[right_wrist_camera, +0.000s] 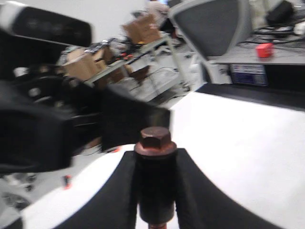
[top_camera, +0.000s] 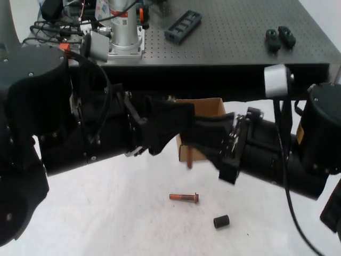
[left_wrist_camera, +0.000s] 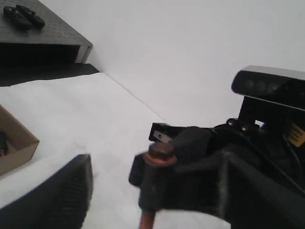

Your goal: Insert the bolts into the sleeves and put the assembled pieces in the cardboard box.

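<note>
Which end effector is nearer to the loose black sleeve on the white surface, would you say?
Right, it seems. The right end effector, shut on a sleeved bolt, hangs beyond the loose sleeve; the left end effector is farther left.

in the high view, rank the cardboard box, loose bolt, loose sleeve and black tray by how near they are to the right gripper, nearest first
From the right gripper:
1. cardboard box, just behind it.
2. loose bolt, on the white surface in front.
3. loose sleeve, further front and right.
4. black tray, far back on the bench.
</note>
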